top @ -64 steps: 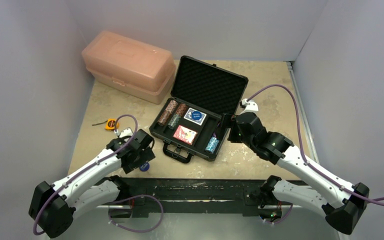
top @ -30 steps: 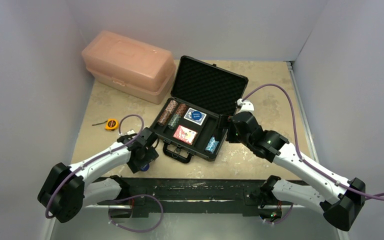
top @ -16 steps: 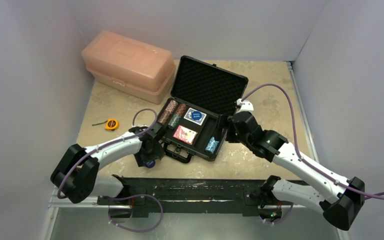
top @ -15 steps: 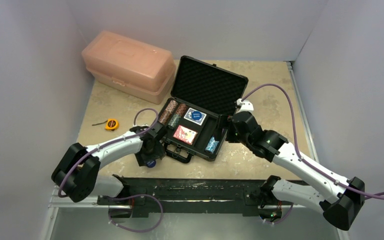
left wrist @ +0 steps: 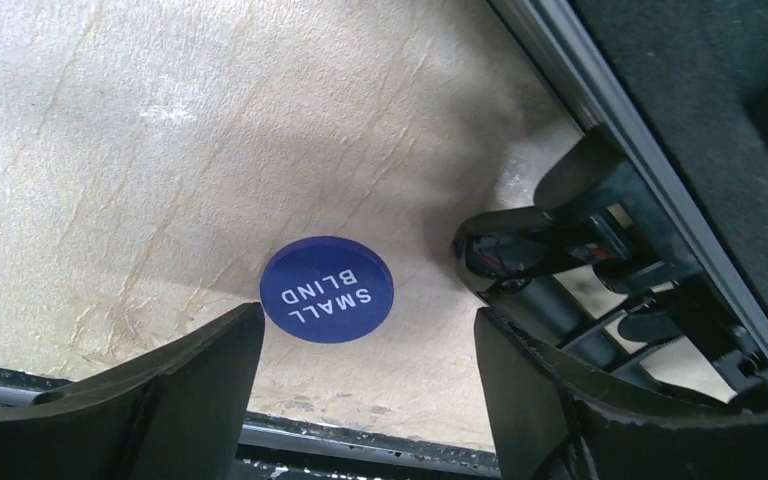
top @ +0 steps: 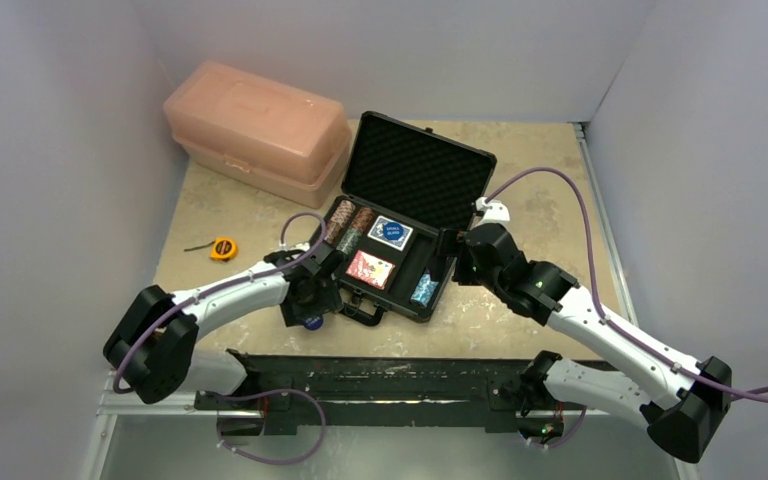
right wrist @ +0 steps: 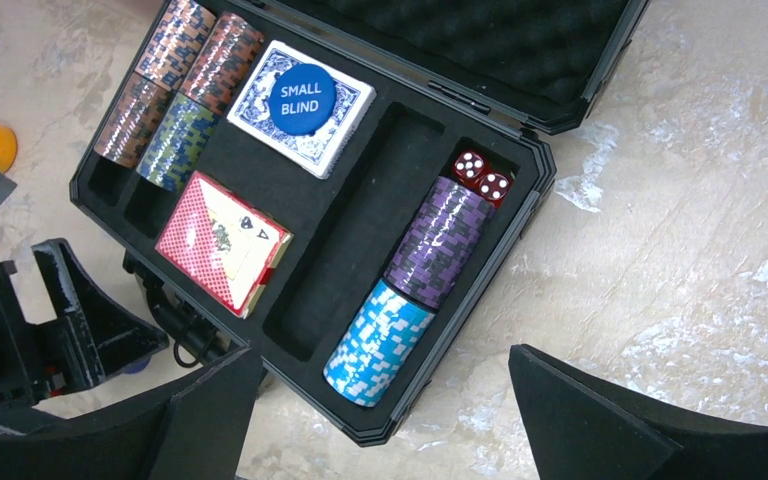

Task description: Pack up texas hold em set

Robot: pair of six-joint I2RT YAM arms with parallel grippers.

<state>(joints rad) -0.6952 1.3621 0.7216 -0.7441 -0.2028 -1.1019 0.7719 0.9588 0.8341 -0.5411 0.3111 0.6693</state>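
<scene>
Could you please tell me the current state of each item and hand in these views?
briefcase: open, lid raised.
pink box: closed.
loose blue disc: on the table outside the briefcase, lettering up.
second blue disc: in the briefcase, on the blue deck.
long middle slot: empty.
left hand: open, above the loose blue disc.
right hand: open, holding nothing.

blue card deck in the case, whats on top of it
A round blue disc marked SMALL BLIND lies on the blue card deck, covering the middle of its back pattern.
</scene>
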